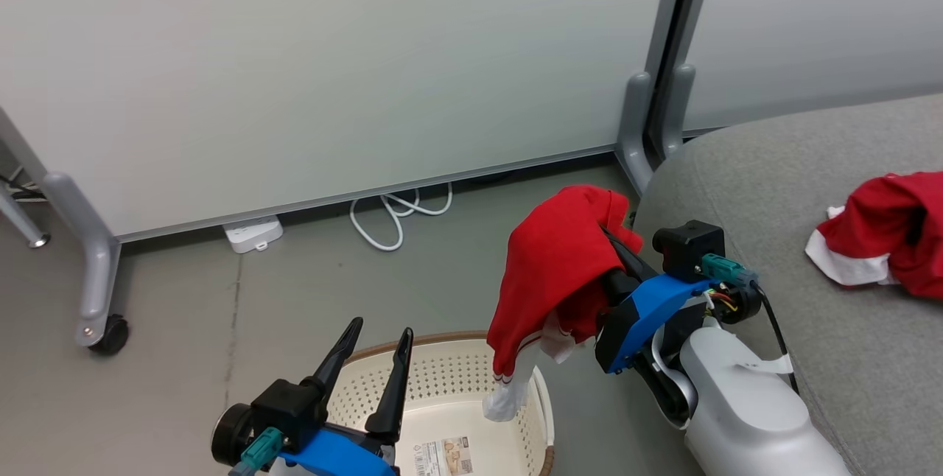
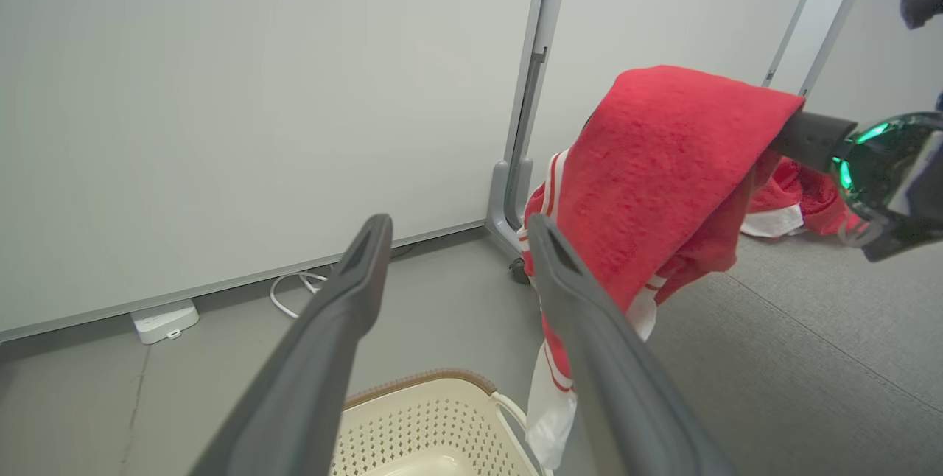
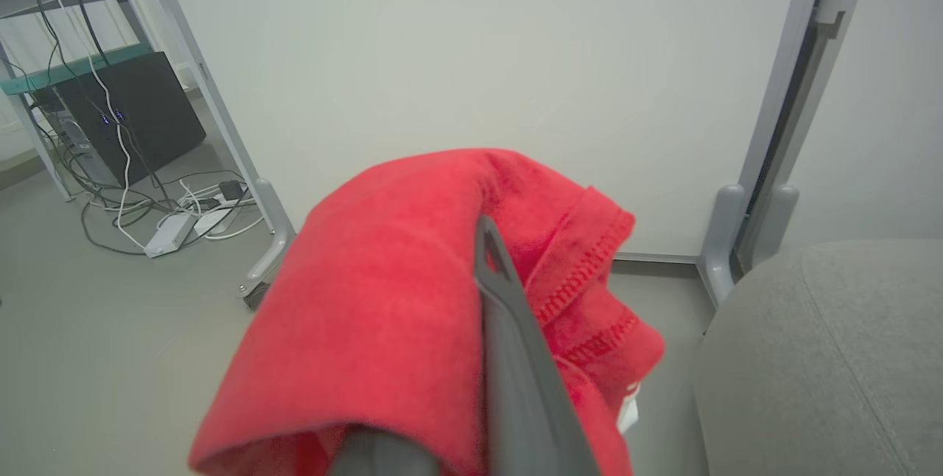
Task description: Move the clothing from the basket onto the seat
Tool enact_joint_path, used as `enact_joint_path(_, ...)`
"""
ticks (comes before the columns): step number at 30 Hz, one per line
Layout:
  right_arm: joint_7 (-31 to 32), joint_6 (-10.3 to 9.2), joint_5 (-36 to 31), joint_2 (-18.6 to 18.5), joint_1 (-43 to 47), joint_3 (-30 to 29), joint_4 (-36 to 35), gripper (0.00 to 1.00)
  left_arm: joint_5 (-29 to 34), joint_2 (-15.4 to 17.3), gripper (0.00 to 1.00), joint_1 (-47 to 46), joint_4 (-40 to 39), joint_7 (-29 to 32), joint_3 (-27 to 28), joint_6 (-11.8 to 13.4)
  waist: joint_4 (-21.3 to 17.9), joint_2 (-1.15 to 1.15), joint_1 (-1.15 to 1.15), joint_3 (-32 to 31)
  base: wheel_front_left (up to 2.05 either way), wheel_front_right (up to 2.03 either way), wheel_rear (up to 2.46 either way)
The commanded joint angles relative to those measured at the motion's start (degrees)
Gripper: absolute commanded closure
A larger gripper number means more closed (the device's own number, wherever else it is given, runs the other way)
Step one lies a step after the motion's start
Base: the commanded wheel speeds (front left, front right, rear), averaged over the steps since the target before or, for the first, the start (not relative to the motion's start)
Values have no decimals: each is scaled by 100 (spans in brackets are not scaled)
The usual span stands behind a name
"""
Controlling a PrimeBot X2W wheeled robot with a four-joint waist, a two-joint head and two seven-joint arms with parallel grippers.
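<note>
A red garment (image 1: 552, 270) with white striped trim hangs draped over my right gripper (image 1: 617, 246), which is shut on it above the floor between the basket and the seat. In the right wrist view the red garment (image 3: 398, 299) covers one finger; the other dark finger (image 3: 508, 329) shows. A second red and white garment (image 1: 888, 229) lies on the grey seat (image 1: 766, 181). My left gripper (image 1: 382, 326) stands open over the cream basket (image 1: 442, 340), holding nothing. The basket's bottom label (image 1: 442, 456) is printed. The left wrist view shows the hanging garment (image 2: 663, 166) beyond its open fingers (image 2: 353, 292).
A white partition (image 1: 331, 56) on grey legs with a castor (image 1: 110, 334) stands behind. A white power strip (image 1: 253, 233) and looped cable (image 1: 390, 214) lie on the floor at its foot. In the right wrist view, a dark box (image 3: 125, 107) and tangled cables sit far left.
</note>
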Motion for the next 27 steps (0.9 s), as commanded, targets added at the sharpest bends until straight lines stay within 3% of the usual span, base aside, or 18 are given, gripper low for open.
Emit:
enact_joint_path(1,18,3,-12,2,57,-10,-39,100,6,8,0,22,-25,-27,27,-26,-126,0,0,27,0,0,0)
enact_joint_path(10,37,3,-103,-10,-23,-63,-60,100,-24,42,0,7,-98,-27,58,-29,-873,0,0,108,0,0,0)
enact_joint_path(19,12,3,-223,-39,-19,-325,-154,100,-13,56,0,-179,-121,-27,-5,-30,-1943,0,0,334,0,0,0)
enact_joint_path(27,-2,3,-307,-26,86,-527,-239,100,22,102,0,-278,-101,-27,-56,-30,-2576,0,0,487,0,0,0)
